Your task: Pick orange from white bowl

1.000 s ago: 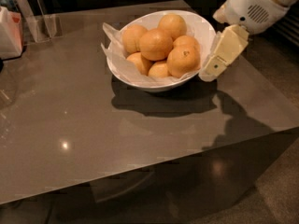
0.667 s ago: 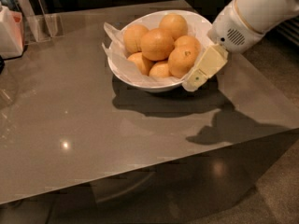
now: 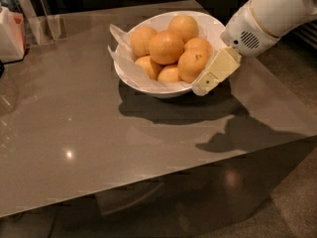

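Observation:
The white bowl (image 3: 154, 20) stands on the far middle of the grey table (image 3: 89, 133), lined with crinkled white paper (image 3: 118, 53) and heaped with several oranges. The orange (image 3: 192, 64) with a small dark stem dot lies at the bowl's right front. My gripper (image 3: 214, 73), cream-coloured on a white arm (image 3: 270, 16), comes in from the upper right. It slants down over the bowl's right front rim, right beside that orange. Whether it touches the orange I cannot tell. No orange is lifted.
A clear plastic stand (image 3: 44, 14) and a white and red package (image 3: 11, 32) stand at the table's far left. The table's front edge runs across the lower frame, and its right edge lies just right of the bowl, under the arm.
The arm has moved left and down, bringing the gripper from beside the bowl's right side onto its right front rim, next to the oranges. The bowl and oranges have not moved.

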Controlling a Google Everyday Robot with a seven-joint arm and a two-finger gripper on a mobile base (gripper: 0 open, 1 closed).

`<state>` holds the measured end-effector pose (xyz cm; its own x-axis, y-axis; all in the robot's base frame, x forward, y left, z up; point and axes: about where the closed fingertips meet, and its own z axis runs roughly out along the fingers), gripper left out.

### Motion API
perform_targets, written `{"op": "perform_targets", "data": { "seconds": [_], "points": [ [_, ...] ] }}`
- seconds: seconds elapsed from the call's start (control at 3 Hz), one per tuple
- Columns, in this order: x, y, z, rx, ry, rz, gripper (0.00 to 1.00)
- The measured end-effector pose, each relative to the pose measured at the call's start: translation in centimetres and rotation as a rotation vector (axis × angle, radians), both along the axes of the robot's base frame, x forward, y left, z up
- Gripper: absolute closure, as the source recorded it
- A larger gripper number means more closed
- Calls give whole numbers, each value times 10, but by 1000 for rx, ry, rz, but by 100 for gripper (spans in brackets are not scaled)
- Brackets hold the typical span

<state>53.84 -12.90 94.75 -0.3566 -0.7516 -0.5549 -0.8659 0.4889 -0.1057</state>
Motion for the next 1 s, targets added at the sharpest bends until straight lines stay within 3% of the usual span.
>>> {"op": "perform_targets", "data": {
  "seconds": [0.33,0.67,1.0],
  "points": [
    [8,22,1,41,6,12,0],
    [8,22,1,41,7,11,19],
    [8,12,-1,54,7,-33,39]
  ]
}}
